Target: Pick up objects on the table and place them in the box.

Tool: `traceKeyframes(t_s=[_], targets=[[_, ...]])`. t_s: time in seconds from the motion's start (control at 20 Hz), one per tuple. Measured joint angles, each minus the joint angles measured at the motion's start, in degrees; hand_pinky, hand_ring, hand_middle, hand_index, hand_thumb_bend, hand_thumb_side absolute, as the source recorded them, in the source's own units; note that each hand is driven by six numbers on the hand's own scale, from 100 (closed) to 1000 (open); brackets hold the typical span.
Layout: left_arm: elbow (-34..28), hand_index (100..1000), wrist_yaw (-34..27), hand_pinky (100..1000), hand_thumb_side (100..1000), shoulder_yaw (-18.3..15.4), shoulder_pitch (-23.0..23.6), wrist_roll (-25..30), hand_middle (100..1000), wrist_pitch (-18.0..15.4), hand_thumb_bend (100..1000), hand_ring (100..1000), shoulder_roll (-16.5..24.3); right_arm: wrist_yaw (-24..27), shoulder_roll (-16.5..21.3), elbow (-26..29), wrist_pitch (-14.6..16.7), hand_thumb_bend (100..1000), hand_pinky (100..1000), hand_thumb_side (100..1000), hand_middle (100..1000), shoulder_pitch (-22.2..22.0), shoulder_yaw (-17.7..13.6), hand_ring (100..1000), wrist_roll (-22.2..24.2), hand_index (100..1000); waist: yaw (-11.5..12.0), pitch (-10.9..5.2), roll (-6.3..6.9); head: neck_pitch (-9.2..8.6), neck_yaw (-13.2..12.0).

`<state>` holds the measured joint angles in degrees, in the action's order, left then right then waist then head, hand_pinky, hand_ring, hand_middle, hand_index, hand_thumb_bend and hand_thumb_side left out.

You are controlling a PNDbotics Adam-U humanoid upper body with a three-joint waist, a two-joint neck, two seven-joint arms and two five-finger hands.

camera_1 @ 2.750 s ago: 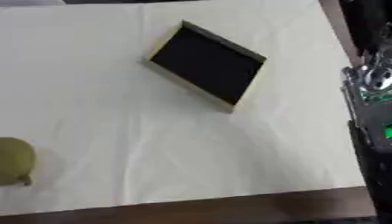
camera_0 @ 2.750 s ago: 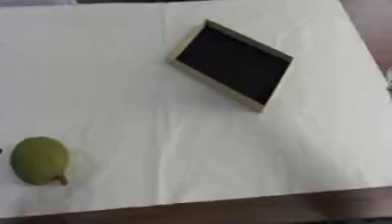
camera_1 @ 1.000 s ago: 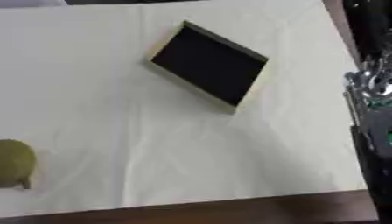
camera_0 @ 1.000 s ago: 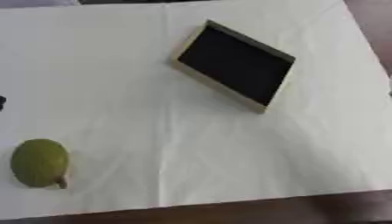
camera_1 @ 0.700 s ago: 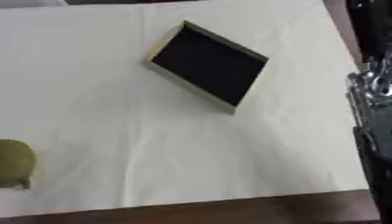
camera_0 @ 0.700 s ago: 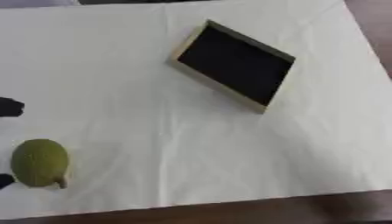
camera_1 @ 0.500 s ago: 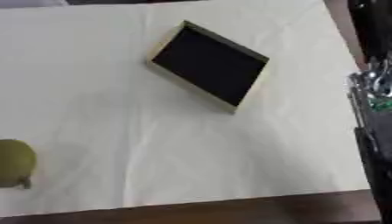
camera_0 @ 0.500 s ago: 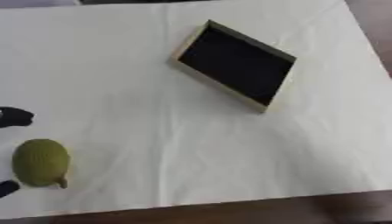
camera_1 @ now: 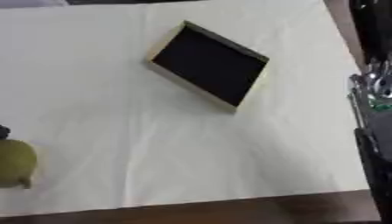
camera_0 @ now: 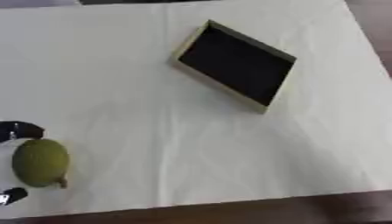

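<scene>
left hand (camera_0: 20,129) at the left edge, black fingertips above and below the pear, spread, not closed | green pear (camera_0: 40,162) between them, long axis roughly left-right | box (camera_0: 234,65) well apart, up-right on the tabletop (camera_0: 153,131) | right arm idle at right edge, its hand unreadable

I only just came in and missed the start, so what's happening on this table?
The robot's left hand is closing in on a green fruit at the table's near left edge; dark fingertips show just above and below it, but it isn't clearly gripped. The box, dark inside with a pale rim, sits empty toward the far middle of the cream-covered table. The right arm shows only at the right edge of the right eye view.
</scene>
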<state>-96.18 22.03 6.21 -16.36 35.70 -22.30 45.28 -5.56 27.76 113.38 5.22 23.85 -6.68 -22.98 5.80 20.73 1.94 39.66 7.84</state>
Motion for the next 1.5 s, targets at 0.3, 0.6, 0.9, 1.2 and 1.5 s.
traceKeyframes(t_s=[0.3,0.6,0.9,1.2,1.5], targets=[[1.32,891,1.01,903,306,0.7,-0.98,-0.42,792,0.19,348,876,-1.46,0.19,-0.05,0.0,-0.08,100,842,644,626,0.02,0.0,703,0.08,726,-0.04,0.04,-0.01,0.0,-0.15],[1.51,638,-0.02,733,103,0.65,-1.25,-1.39,591,1.28,164,683,-1.88,0.19,-0.07,0.0,-0.11,100,842,646,625,0.02,0.0,703,0.12,726,0.09,0.04,-0.03,0.0,-0.16],[-0.38,573,-1.66,635,111,-1.52,-1.08,-4.34,543,3.14,100,604,-2.04,0.2,-0.07,0.0,-0.11,100,842,642,625,0.01,0.0,703,0.12,727,0.48,0.04,-0.3,0.01,-0.16],[-5.91,570,-3.34,612,100,-3.36,-2.81,-9.22,536,3.79,100,566,-0.92,0.21,-0.07,0.0,-0.08,100,841,632,625,0.18,0.0,703,0.15,727,0.51,0.03,-0.31,0.05,-0.25],[-10.19,568,-3.84,629,100,-3.75,-8.97,-13.63,529,3.31,140,564,2.84,0.37,-0.07,0.0,0.18,100,842,636,625,0.59,0.37,703,0.71,727,-0.44,-0.04,0.0,0.09,-1.38]])
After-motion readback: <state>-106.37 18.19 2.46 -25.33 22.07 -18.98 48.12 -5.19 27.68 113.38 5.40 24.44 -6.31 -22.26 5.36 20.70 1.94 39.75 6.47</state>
